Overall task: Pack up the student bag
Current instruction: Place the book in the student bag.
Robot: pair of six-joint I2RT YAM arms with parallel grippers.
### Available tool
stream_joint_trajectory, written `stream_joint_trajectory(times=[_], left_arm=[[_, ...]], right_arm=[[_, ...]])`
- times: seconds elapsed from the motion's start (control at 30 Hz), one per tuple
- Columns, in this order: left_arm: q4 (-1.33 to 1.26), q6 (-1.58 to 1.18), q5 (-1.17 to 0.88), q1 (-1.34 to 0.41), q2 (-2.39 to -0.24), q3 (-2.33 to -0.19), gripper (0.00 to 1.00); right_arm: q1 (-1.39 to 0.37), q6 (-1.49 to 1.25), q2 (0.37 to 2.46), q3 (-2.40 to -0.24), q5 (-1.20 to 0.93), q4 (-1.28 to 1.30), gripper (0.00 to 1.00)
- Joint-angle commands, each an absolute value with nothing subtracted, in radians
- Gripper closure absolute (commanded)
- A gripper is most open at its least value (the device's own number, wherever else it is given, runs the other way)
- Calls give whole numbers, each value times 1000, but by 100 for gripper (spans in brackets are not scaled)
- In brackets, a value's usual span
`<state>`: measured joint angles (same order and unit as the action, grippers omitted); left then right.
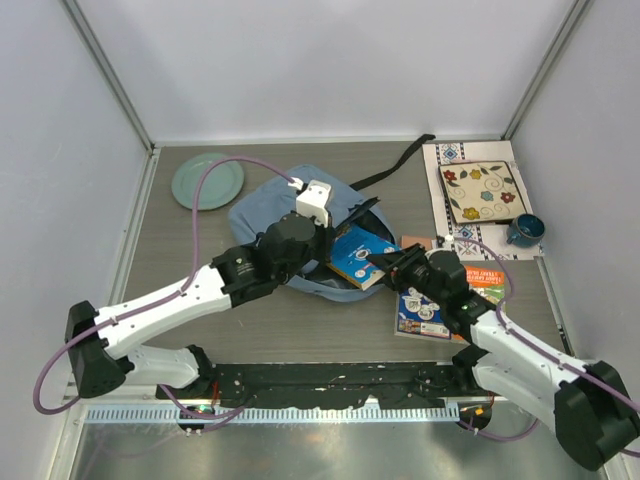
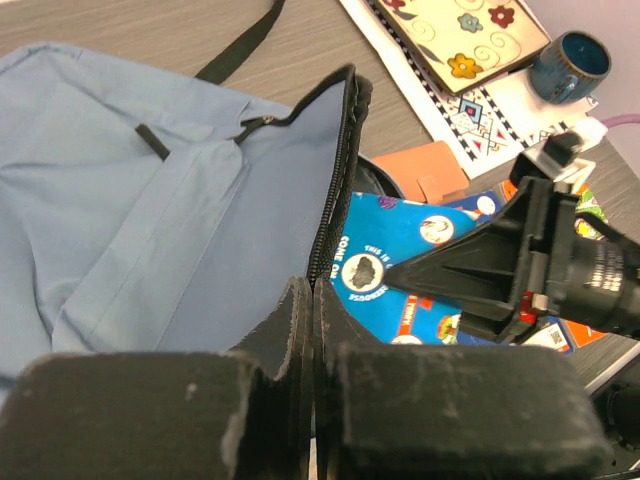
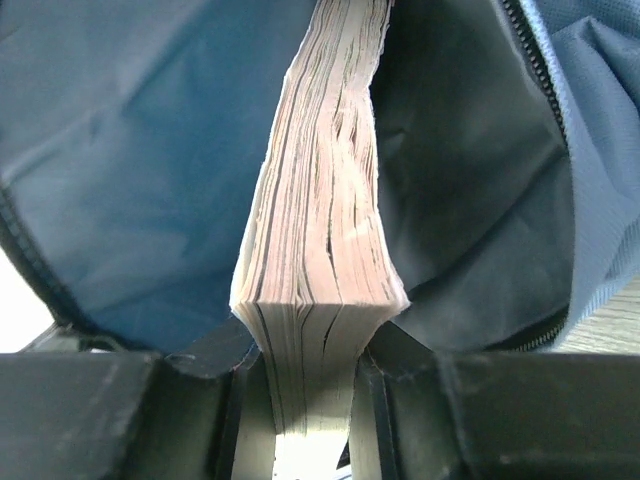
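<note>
Student bag [image 1: 262, 208] at mid-table, mouth held open while a book goes in.

The bag's zippered mouth faces the right arm. The left gripper [image 2: 312, 300], on the bag itself, is pinched fully closed on the zipper rim. The right gripper [image 3: 305, 350], partly closed, clamps one blue-covered book [image 3: 325, 200] by its page edge, its long axis pointing straight ahead into the opening. Counted: one bag, one held book, at least two spare books [image 1: 420, 312] by the right arm, one green plate [image 1: 207, 181], one square plate [image 1: 482, 192], one mug [image 1: 524, 230].
</note>
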<state>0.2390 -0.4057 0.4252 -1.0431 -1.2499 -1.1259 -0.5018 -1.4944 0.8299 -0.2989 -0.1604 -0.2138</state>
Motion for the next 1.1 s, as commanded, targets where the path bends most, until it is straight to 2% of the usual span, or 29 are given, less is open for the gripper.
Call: stream_joint_trajectory(times=[0.0, 0.4, 0.53, 0.73, 1.07], left_arm=[[57, -380, 460, -1062, -1184, -1121, 100], [17, -321, 440, -1063, -1161, -1086, 100], [5, -314, 387, -1063, -1166, -1083, 100], [-118, -285, 310, -1063, -1134, -1006, 100], [-265, -267, 241, -1063, -1017, -881, 100]], right_arm=[[-499, -1572, 906, -324, -157, -506, 99], [-502, -1543, 1023, -393, -216, -537, 99], [-511, -1568, 1178, -419, -288, -710, 99], [-558, -1513, 1281, -445, -203, -843, 99], [-627, -1476, 1662, -551, -192, -1218, 99]])
